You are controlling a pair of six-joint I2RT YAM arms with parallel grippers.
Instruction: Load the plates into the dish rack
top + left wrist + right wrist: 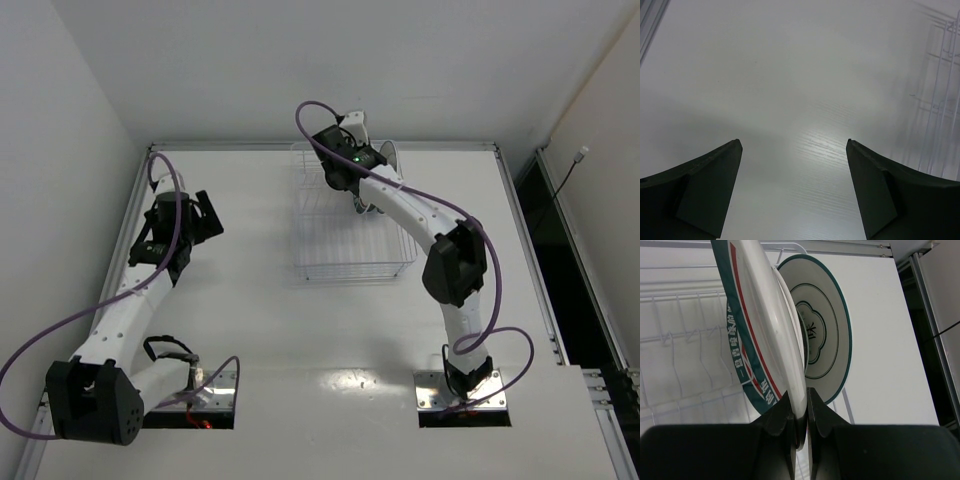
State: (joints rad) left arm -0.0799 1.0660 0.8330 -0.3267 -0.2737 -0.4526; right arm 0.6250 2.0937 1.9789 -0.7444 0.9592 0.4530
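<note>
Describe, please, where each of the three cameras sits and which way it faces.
Top external: above and behind, looking down at the table and dish rack; left arm and right arm show, bases nearest.
Left wrist: on the left arm, facing bare table, rack wires at right; open left gripper shows.
Right wrist: on the right arm, facing the rack; right gripper shut on a teal-rimmed plate, second plate behind.
Shared: all three see the dish rack.

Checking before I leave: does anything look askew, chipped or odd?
Nothing stands out. The right tool pinches one plate by its rim at the rack; a second plate stands on edge behind it. No chips show.
</note>
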